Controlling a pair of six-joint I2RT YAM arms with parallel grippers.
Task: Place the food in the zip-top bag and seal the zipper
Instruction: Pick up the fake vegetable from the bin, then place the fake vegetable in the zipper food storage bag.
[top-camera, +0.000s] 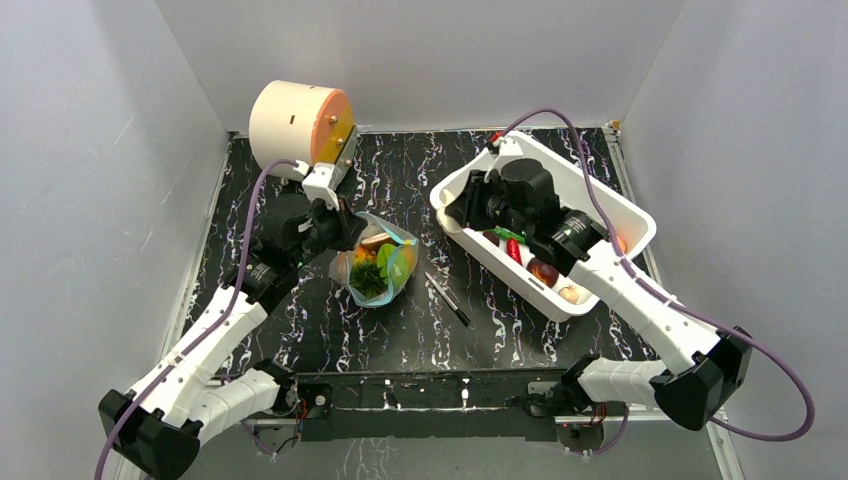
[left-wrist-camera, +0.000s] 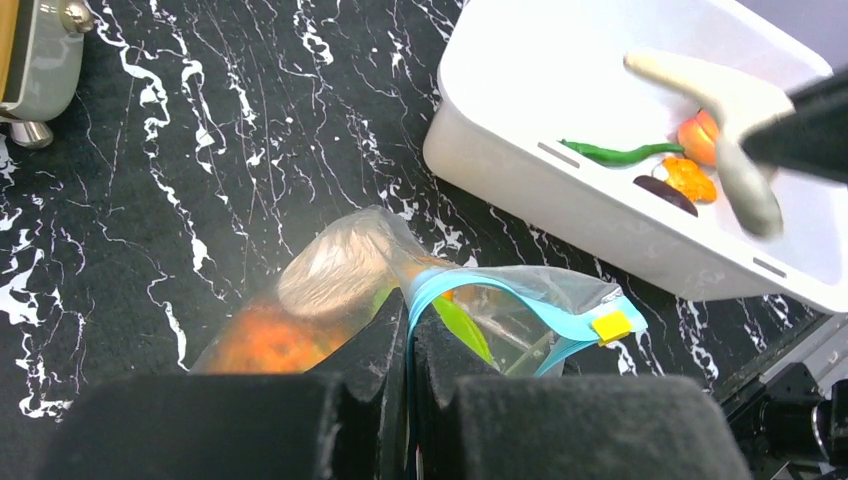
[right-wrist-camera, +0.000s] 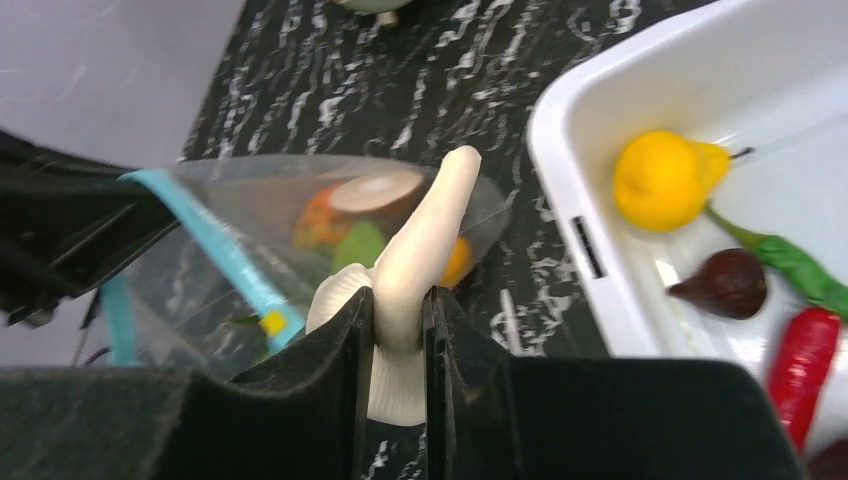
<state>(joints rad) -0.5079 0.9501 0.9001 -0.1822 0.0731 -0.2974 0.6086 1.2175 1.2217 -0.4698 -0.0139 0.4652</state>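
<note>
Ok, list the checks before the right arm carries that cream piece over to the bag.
1. Grip of right hand on cream piece: ok.
2. Pinch of left hand on zipper: ok.
3. Mouth of zip-top bag open: ok.
4. Cream piece over bag: not ok, it hangs above the white tub.
5. Room left in bag: cannot tell.

Pen (top-camera: 447, 299) on table (top-camera: 300, 330); white tub (left-wrist-camera: 560, 200) right; cream drum (top-camera: 290, 120), perhaps timer, rear-left.
</note>
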